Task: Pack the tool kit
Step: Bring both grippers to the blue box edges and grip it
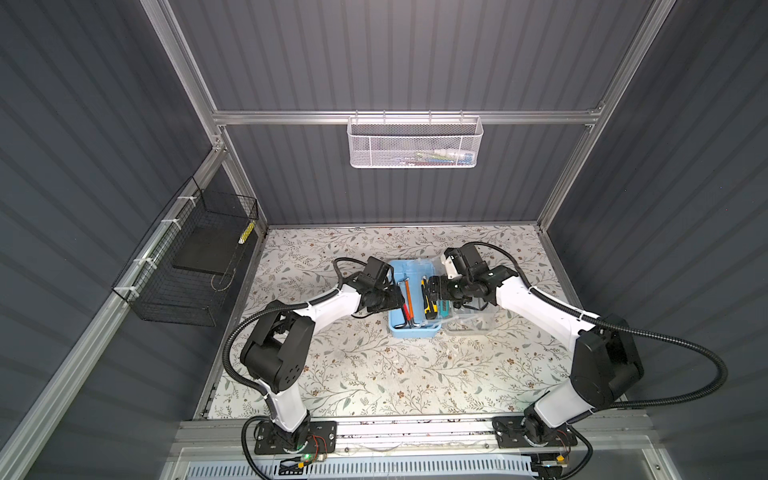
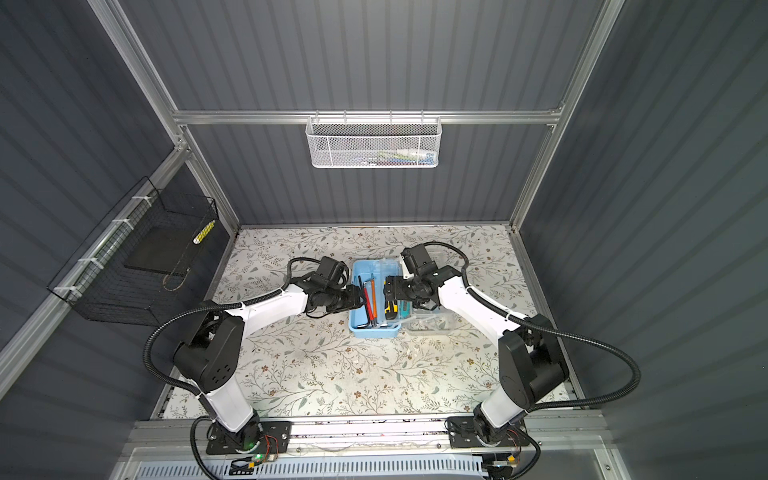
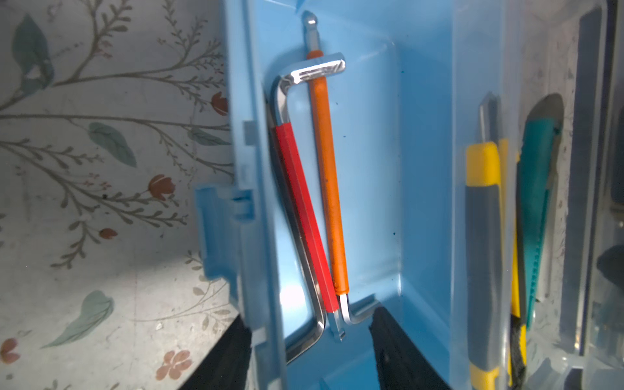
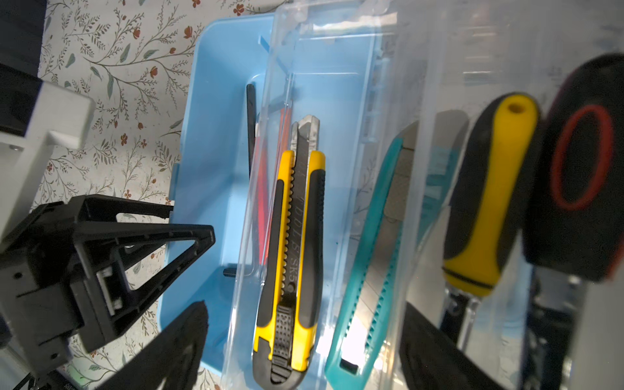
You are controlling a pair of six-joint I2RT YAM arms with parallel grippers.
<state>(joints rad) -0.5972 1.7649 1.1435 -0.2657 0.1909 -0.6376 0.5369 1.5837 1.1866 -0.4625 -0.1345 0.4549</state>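
Near table [image 1: 374, 374]: no tool seen loose.
Mid-table: light blue box [image 1: 411, 332], open, clear lid [image 1: 469, 320] swung out toward the right arm.
Contents: red-sleeved hex key [image 3: 304, 209], orange-sleeved hex key [image 3: 329, 175], yellow utility knife [image 4: 293, 256].
Teal utility knife [image 4: 371, 256] and screwdriver [image 4: 486, 202]: behind clear plastic, placement unclear.
Left gripper [image 3: 310, 320]: jaws part-spread astride the box's wall, clamping nothing.
Right gripper [image 4: 304, 305]: spread wide, empty.
Judged outstanding: lid closure.
Rear: white mesh basket [image 1: 411, 143].

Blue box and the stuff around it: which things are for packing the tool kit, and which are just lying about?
For the job: light blue box, clear lid, red hex key, orange hex key, yellow utility knife, teal utility knife, yellow-handled screwdriver.
Just there: white mesh basket, black wire basket.
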